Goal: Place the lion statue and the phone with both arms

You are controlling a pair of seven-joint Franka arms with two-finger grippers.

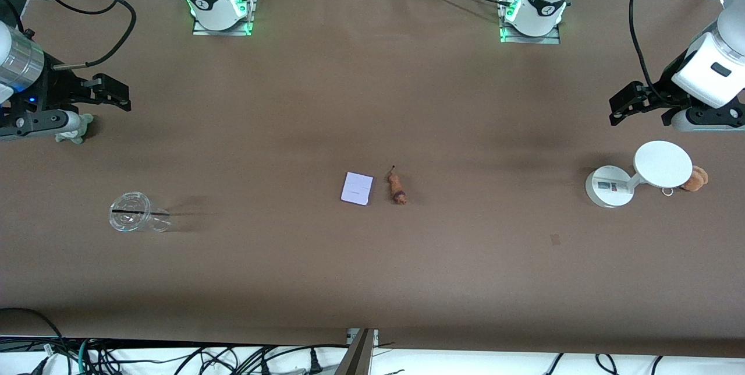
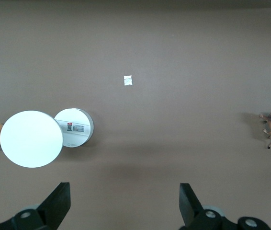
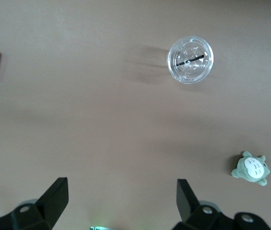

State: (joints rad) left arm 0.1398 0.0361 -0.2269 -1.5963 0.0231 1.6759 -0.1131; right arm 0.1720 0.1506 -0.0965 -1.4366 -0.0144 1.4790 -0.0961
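Phone point(image 1: 357, 188): flat pale slab lying at mid-table, taken here as the landmark. Lion statue point(image 1: 397, 187): small orange-brown figurine lying on its side just beside the phone, toward the left arm's end, apart from it by a narrow gap. Clear cup point(image 1: 132, 212): well apart from the phone toward the right arm's end and slightly nearer the front camera. Grey-green plush point(image 1: 76, 129): farther from the camera than the phone, at the right arm's end of the table. White two-disc stand point(image 1: 637, 173) with a brown plush point(image 1: 695, 179) beside it: well apart from the phone toward the left arm's end. Left gripper point(image 1: 618, 108): raised over bare table near the stand, fingers spread wide, holding and touching nothing. Right gripper point(image 1: 118, 93): raised near the grey-green plush, fingers likewise wide apart and empty. Step in hand, by judgement: both items lie together untouched by either gripper, so they either await pickup or are already set down. Any pickup calls for each arm to travel inward to mid-table, descend and narrow its fingers over its own item, minding the other arm.
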